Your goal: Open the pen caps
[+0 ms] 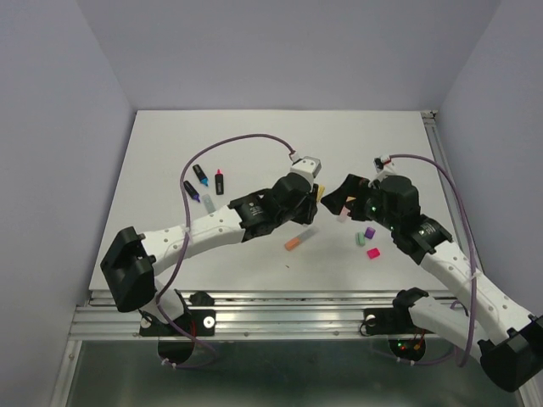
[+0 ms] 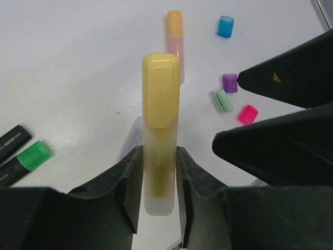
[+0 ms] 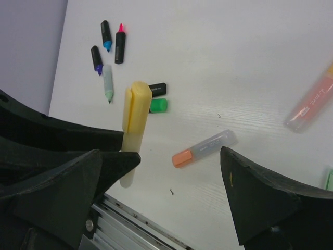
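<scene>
Fingers (image 2: 125, 179) of the left gripper (image 2: 158, 156) were pressed against both sides of a yellow highlighter (image 2: 158, 174). They pinched its pale body and held it off the table (image 1: 170, 153), around the middle of the scene. Its yellow cap (image 2: 161, 88) was on, sticking out beyond the fingertips. The right gripper (image 1: 341, 199) sat just right of that cap and apart from it, its jaws spread wide with nothing between them.

Loose caps lay on the table near the right gripper: a purple cap (image 2: 229, 82), a mint cap (image 2: 223, 100) just beside it, a pink cap (image 2: 248, 114) close by, and a cyan cap (image 2: 225, 26) a little apart from the rest. An orange-capped pen (image 3: 203, 148) lay flat on the near side of the left gripper. Left of centre lay four uncapped pens (image 3: 107, 78). Close to them was a black pen with a green cap (image 3: 158, 105) fitted on it.
</scene>
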### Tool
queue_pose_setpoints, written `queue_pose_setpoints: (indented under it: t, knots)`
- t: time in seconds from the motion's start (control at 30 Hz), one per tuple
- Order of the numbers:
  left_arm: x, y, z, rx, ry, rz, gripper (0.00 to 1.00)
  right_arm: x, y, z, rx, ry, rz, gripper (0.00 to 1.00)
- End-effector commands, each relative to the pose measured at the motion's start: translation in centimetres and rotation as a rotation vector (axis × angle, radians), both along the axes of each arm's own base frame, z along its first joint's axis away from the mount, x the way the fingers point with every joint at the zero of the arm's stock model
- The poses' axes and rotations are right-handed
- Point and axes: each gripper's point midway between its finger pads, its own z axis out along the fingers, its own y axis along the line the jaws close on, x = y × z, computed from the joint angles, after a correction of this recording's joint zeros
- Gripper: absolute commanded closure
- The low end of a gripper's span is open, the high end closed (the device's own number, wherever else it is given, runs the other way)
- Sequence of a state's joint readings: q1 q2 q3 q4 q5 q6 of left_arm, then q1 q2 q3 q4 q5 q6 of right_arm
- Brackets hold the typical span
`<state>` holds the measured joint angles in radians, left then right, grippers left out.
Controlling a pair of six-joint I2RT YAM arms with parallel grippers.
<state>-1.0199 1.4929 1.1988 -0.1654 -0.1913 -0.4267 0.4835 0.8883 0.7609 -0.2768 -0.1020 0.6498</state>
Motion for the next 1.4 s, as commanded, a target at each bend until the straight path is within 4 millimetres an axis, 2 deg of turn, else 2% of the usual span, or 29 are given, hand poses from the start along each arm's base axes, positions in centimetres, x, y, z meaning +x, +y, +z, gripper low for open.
queue_pose_setpoints:
  t: [0.0,0.23,0.33,0.47,0.5,0.63,0.7,0.73,0.8,0.83,0.87,0.9,1.03,1.2,1.23,1.33,1.37]
  knots:
    - [-0.7,-1.2,1.4,-0.031,-0.033,-0.044,1.00,1.7,0.9,6.0,0.121,-0.127,-0.017,0.00]
    - [-1.4,-2.4,2.2,-0.040,-0.047,-0.066,1.00,2.7,0.7,5.2,0.130,-0.103,-0.071,0.02]
    - [-1.4,-2.8,2.3,-0.044,-0.045,-0.068,1.00,2.9,1.3,5.1,0.144,-0.101,-0.051,0.08]
    - [-1.3,-3.7,2.6,-0.051,-0.047,-0.067,1.00,3.4,1.7,4.1,0.143,-0.076,-0.047,0.29]
    - [-1.3,-3.8,2.8,-0.055,-0.049,-0.067,1.00,3.4,1.7,4.0,0.144,-0.070,-0.047,0.29]
    - [-1.0,-4.2,3.1,-0.058,-0.055,-0.056,1.00,3.2,2.1,3.8,0.162,-0.057,-0.032,0.43]
    - [-1.0,-4.3,3.2,-0.060,-0.055,-0.055,1.00,3.1,2.1,3.9,0.170,-0.059,-0.027,0.56]
    - [-0.9,-4.3,3.1,-0.059,-0.054,-0.052,1.00,3.0,2.2,3.9,0.169,-0.060,-0.023,0.68]
    - [-0.9,-4.2,3.3,-0.064,-0.055,-0.046,1.00,2.8,2.2,3.9,0.168,-0.051,-0.020,0.77]
    - [-0.9,-4.2,3.4,-0.067,-0.054,-0.044,1.00,2.8,2.2,3.8,0.167,-0.048,-0.017,0.84]
    - [-1.0,-4.1,3.5,-0.073,-0.054,-0.044,1.00,2.7,2.2,3.7,0.166,-0.041,-0.017,0.95]
    - [-1.1,-4.1,3.5,-0.078,-0.049,-0.041,1.00,2.7,2.1,3.5,0.159,-0.035,-0.021,0.99]
    - [-2.1,-3.5,4.2,-0.120,-0.047,-0.054,1.00,2.8,1.8,3.1,0.143,-0.030,-0.037,0.99]
    - [-4.2,-2.1,2.3,-0.152,0.018,-0.054,1.00,3.5,0.1,4.1,0.121,-0.089,-0.131,0.99]
    - [-4.6,-1.9,1.8,-0.157,0.034,-0.047,1.00,3.8,-0.7,4.6,0.115,-0.115,-0.171,0.99]
    - [-7.2,-1.1,-2.0,-0.134,0.129,-0.055,1.00,4.5,-2.2,6.3,0.099,-0.176,-0.252,0.99]
    - [-8.0,-1.0,-2.7,-0.131,0.149,-0.058,1.00,4.8,-2.6,6.8,0.097,-0.188,-0.277,0.99]
